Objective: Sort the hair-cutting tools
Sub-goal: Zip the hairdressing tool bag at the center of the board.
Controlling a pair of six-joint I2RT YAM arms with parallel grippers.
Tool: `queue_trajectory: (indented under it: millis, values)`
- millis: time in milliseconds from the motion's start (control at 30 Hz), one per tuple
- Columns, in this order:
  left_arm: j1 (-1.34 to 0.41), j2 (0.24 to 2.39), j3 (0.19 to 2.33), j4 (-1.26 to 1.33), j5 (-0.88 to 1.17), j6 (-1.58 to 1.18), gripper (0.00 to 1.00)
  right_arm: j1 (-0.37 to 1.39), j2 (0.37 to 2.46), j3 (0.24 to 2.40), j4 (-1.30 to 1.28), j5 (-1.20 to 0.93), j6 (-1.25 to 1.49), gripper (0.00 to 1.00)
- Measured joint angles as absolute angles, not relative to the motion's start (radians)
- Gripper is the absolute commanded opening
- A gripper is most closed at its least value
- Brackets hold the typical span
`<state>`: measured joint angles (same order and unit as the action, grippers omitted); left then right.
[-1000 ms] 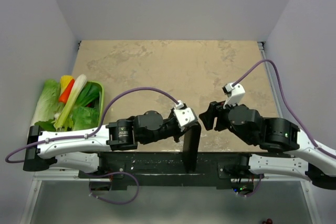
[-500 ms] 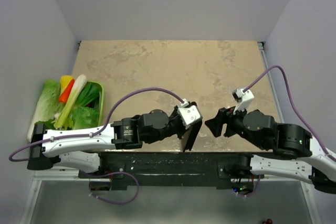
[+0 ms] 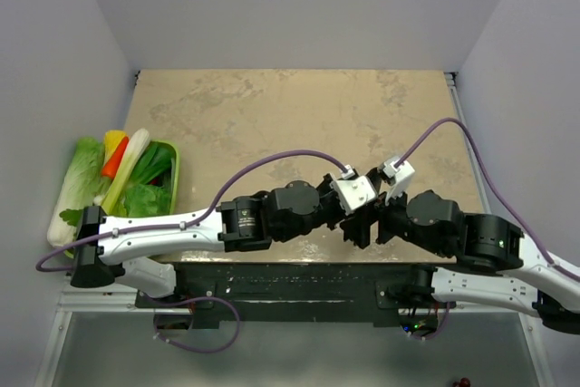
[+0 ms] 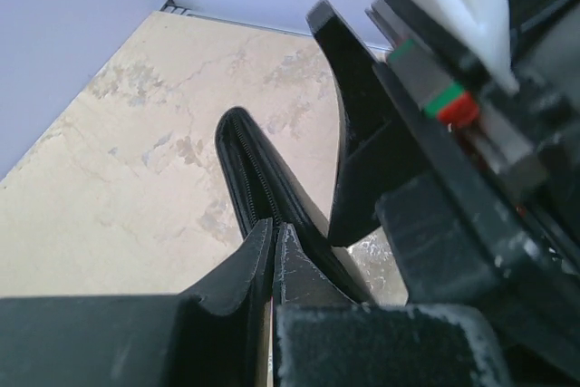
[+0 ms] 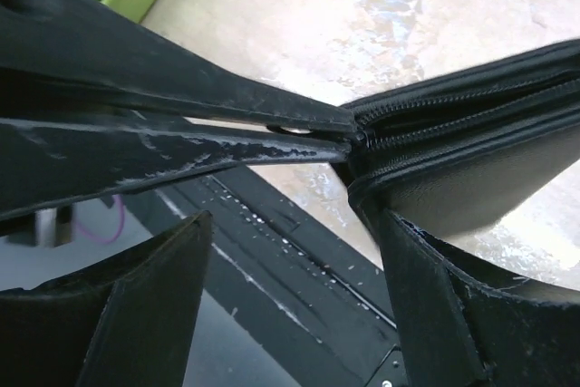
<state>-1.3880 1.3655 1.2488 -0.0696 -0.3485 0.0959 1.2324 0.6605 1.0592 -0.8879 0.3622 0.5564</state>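
Overhead and wrist views, read left to right. At the far left a green tray of leafy vegetables is sitting at the edge of the beige stone-patterned table, well apart from where I am working. My left arm is reaching across the near edge toward the middle, and there my left gripper is pinching the black case: its two fingers are pressed together on the thin zippered rim, with the zipper track running away from the tips along the case's curved edge. The case is hanging off the table surface in that grip, its far end pointing out over the stone top. Seen from my right wrist, the same two left fingers are coming in from the left as a narrow wedge and are meeting at the corner where the zipper lines converge. Immediately to the right, my right gripper is facing this corner with its jaws standing wide apart and nothing between them; one finger is lying low on the left, and the other is sitting just below the case's flat side, close to it, though I cannot tell whether it is touching. Both grippers are crowding together just right of centre in the overhead view. The hair-cutting tools are showing in none of the views, so I cannot tell where they are lying.
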Motion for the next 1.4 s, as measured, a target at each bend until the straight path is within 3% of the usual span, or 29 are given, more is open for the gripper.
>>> queue_trajectory:
  millis: [433, 933, 1033, 1067, 1267, 1333, 1400]
  values:
    - [-1.383, 1.385, 1.334, -0.081, -0.347, 0.097, 0.0, 1.237, 0.694, 0.974, -0.835, 0.588, 0.586, 0.8]
    - [-1.379, 1.378, 1.339, -0.099, -0.352, 0.095, 0.0, 1.237, 0.685, 0.942, -0.683, 0.53, 0.498, 0.82]
    - [-1.377, 1.378, 1.341, -0.099, -0.351, 0.094, 0.0, 1.237, 0.69, 0.94, -0.668, 0.533, 0.487, 0.63]
    - [-1.375, 1.378, 1.342, -0.099, -0.351, 0.094, 0.0, 1.237, 0.696, 0.937, -0.661, 0.538, 0.483, 0.48]
    - [-1.367, 1.365, 1.346, -0.14, -0.372, 0.093, 0.0, 1.237, 0.744, 0.908, -0.617, 0.586, 0.493, 0.26]
    - [-1.367, 1.357, 1.346, -0.153, -0.377, 0.091, 0.0, 1.237, 0.745, 0.906, -0.621, 0.602, 0.492, 0.02]
    - [-1.368, 1.349, 1.346, -0.157, -0.377, 0.091, 0.0, 1.237, 0.736, 0.905, -0.615, 0.608, 0.493, 0.0]
